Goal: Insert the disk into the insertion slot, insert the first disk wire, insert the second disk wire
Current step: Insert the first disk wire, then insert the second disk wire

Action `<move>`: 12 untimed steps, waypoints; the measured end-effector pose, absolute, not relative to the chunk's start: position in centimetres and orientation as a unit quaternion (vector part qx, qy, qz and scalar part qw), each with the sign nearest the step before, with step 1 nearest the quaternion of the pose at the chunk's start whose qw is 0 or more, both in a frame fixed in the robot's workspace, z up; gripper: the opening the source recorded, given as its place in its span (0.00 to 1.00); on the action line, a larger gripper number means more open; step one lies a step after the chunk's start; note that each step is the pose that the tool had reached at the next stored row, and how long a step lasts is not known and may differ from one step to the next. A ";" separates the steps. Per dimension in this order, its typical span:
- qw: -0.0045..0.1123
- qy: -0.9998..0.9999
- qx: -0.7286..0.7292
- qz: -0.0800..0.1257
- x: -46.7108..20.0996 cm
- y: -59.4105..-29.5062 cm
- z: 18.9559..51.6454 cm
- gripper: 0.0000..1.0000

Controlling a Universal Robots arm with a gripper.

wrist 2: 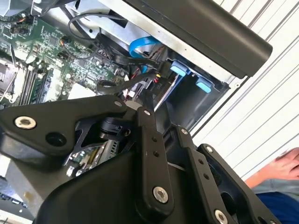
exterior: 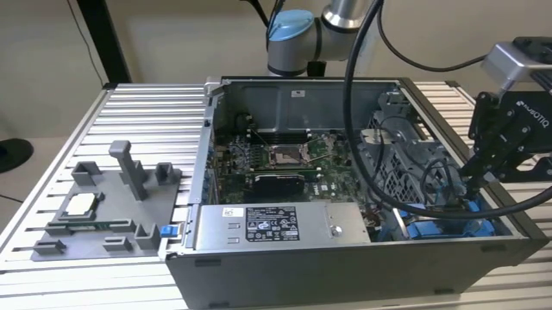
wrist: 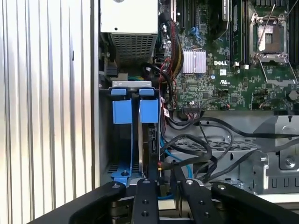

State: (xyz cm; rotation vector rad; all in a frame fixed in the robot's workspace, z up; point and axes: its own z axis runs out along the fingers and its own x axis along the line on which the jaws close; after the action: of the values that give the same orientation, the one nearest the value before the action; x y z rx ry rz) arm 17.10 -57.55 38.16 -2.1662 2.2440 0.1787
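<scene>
Gripper (wrist: 167,174) nipped almost shut on black wire plug (wrist 2: 158,77) just beside the seated disk (wrist: 148,112); looks like first-wire step, wanting square alignment.

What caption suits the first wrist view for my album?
Tool beside the blue-framed disk, seated inside an open computer case.

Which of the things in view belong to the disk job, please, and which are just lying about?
Job: disk in its blue carrier; cables beside it; gripper close to them.
Lying about: power-supply box; grey fixture plate; motherboard.
</scene>
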 end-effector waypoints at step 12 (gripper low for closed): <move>0.007 0.718 -0.693 0.059 19.6 -57.6 38.2 0.00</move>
State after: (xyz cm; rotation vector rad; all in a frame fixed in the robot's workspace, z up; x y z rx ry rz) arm 19.64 -57.55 38.15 -2.1686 2.2469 0.1854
